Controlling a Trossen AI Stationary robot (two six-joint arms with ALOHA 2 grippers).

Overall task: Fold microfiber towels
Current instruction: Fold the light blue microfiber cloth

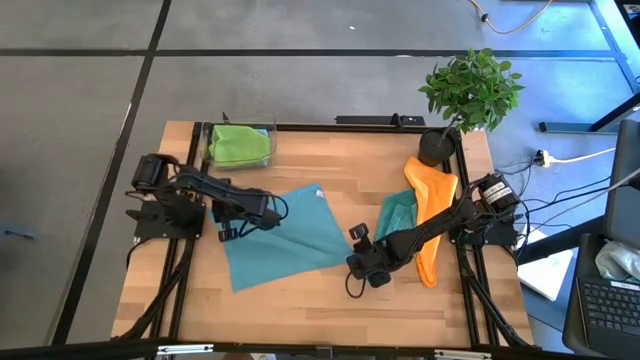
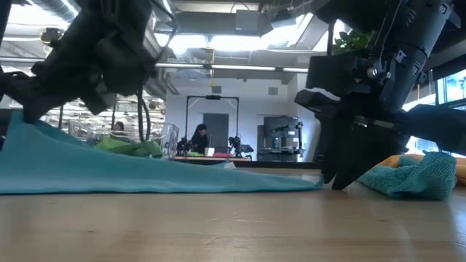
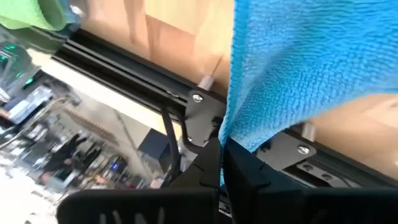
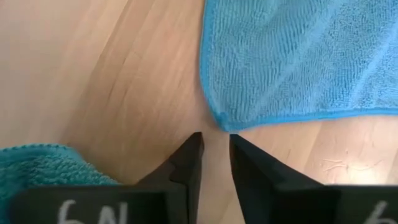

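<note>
A light blue microfiber towel (image 1: 285, 238) lies spread on the table's middle. My left gripper (image 1: 232, 228) is shut on its left end, which is raised off the wood (image 2: 29, 142). My right gripper (image 4: 216, 140) stands open, tips down, at the towel's near right corner (image 4: 219, 124); that corner lies on the table just beyond the fingertips, with nothing between them. A teal towel (image 1: 397, 215) and an orange towel (image 1: 432, 205) lie heaped at the right. A lime green towel (image 1: 240, 145) sits in a clear bin. My left gripper pinches the blue towel's hemmed edge (image 3: 224, 134) at its left end between its two shut fingers, slanting down from the table's left side. That end is lifted a little; the rest of the towel slopes down and lies flat on the table (image 2: 182, 178).
A potted plant (image 1: 470, 90) stands at the far right corner. The clear bin (image 1: 268, 130) is at the far left. A black frame (image 1: 330, 127) runs along the table's edges. Bare wood (image 1: 300, 310) lies along the near side.
</note>
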